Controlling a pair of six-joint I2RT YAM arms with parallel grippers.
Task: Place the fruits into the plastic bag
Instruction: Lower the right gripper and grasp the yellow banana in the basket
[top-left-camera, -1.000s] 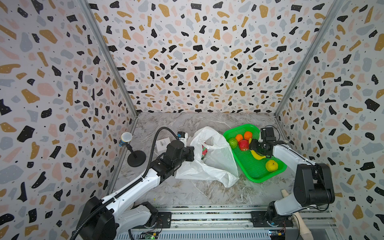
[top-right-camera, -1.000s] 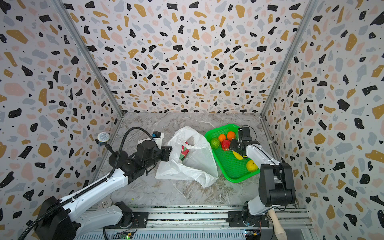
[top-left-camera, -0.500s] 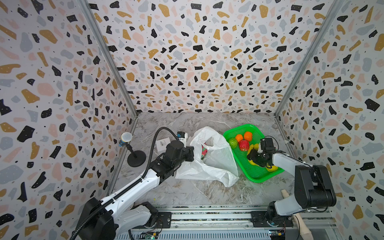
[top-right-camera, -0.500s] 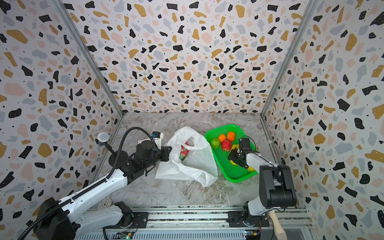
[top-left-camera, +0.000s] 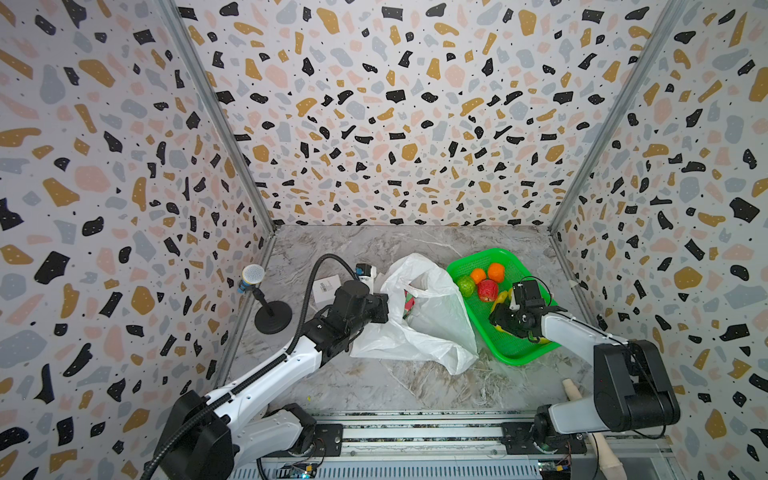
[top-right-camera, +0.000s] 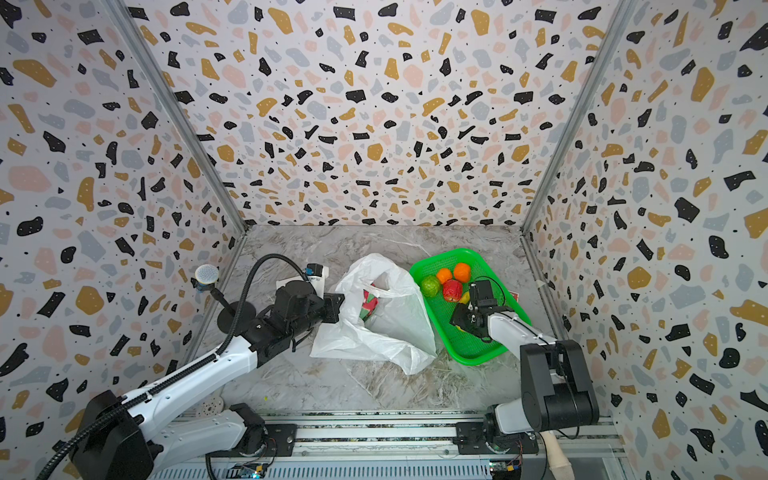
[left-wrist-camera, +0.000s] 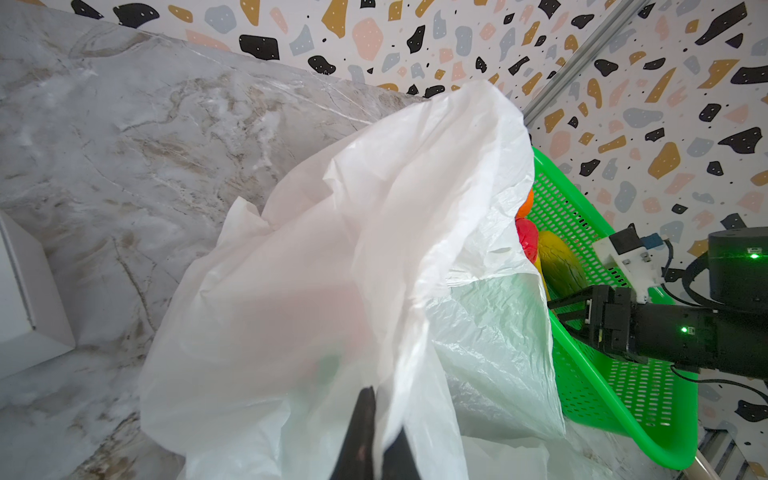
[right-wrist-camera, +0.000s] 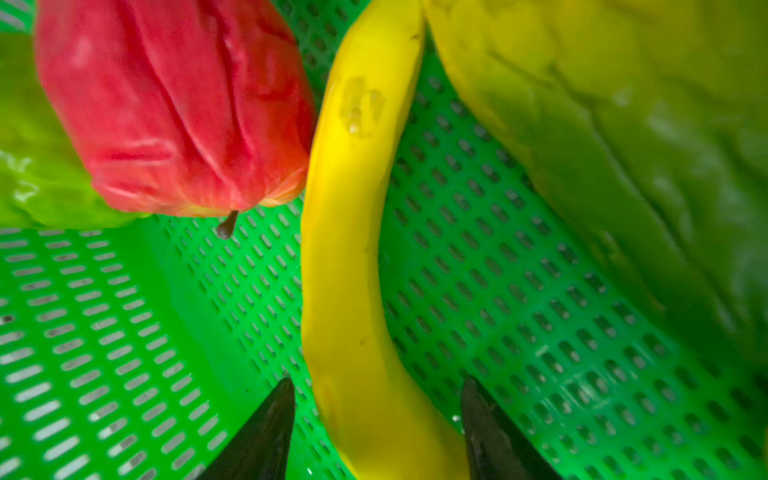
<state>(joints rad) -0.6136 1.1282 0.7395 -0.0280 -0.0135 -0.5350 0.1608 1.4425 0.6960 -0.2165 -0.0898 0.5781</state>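
Banana lies in the green mesh tray, between the spread, unclamped fingers of the right pincer, with a red round fruit touching it. Beside the tray on the marble worktop sits the plastic bag, holding a dragon fruit. The left pincer is clamped on the bag's rim.

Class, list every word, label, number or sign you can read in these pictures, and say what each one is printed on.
No text here can be read as words or numbers.
Barcode sticker on the small white box: bars and tiny print, too small to read.
Plastic bag: no print shows.
Green tray: no print shows.
Banana: a scuffed patch, no letters.
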